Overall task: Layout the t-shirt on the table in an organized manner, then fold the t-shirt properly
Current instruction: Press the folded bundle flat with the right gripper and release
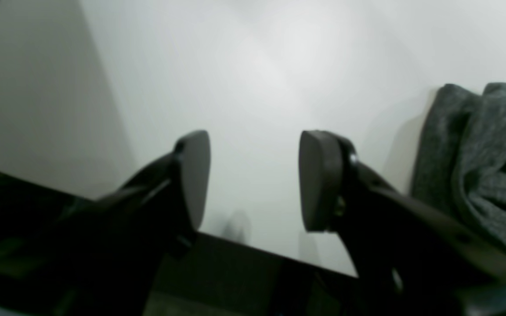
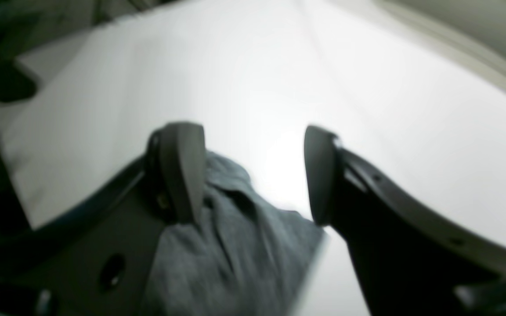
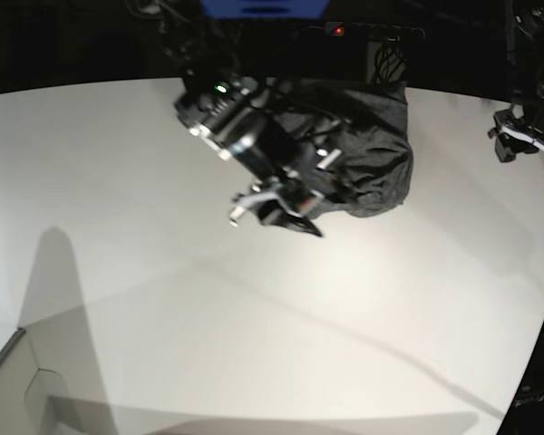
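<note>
A: Left wrist view?
B: Left gripper [image 1: 255,180] spread, empty, above smooth white table [image 1: 257,66]; heathered knit t-shirt [image 1: 477,162] beside it.
A: Right wrist view?
B: Right gripper [image 2: 253,173] spread; cloth lies below it, not clamped.
A: Base view?
B: Shirt bunched at the table's far edge.

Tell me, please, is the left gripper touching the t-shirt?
Apart. The left wrist view shows the left gripper open over bare table, with the t-shirt off to one side.

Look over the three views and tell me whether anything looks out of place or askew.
Yes: the t-shirt lies bunched in a crumpled heap at the far edge of the table, not spread flat. The right gripper hangs open over it, holding nothing.
</note>
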